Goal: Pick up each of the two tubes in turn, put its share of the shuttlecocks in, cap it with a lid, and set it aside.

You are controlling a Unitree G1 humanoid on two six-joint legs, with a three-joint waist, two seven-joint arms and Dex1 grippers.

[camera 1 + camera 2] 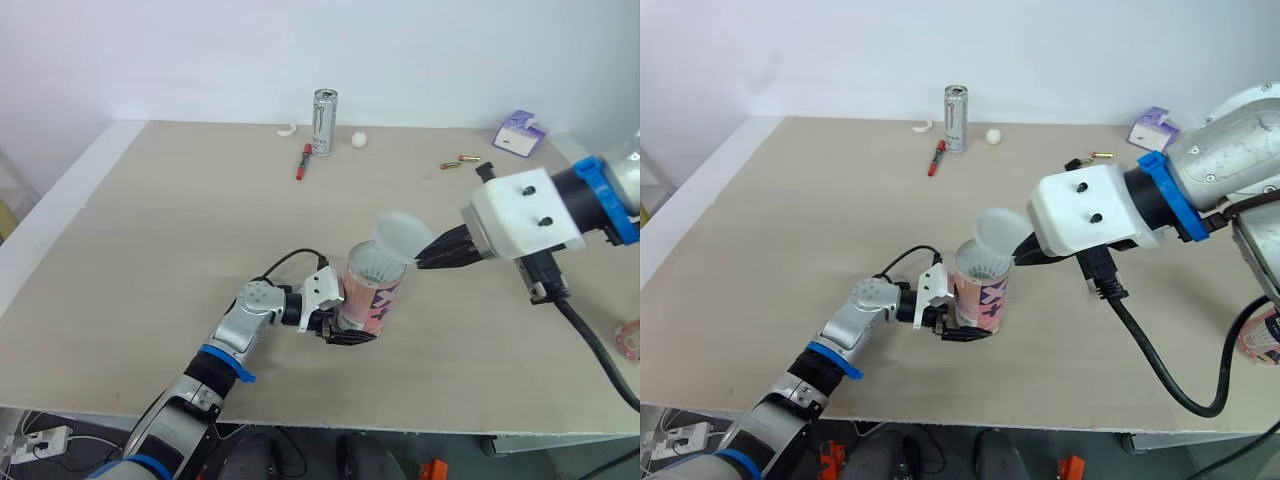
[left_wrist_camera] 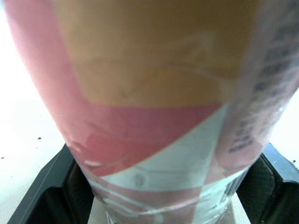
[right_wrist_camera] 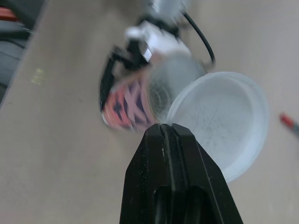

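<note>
L gripper (image 1: 350, 336) clamped on tube (image 1: 372, 297) – R gripper (image 1: 424, 259) pinching lid (image 1: 398, 234) shut-tight, by tube's mouth

lid (image 1: 398, 234): translucent plastic | tube (image 1: 368, 300): glossy printed | table (image 1: 150, 250): matt wood

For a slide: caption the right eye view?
Left gripper grips the tube of shuttlecocks; right gripper pinches a clear lid at its open top.

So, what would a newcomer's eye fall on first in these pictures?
A pink patterned tube is held upright near the middle of the table, clasped near its base by the left tool, with white shuttlecocks showing in its open mouth. Just above that mouth, the right tool pinches a tilted translucent lid by its rim. A silver can stands near the far edge.
</note>
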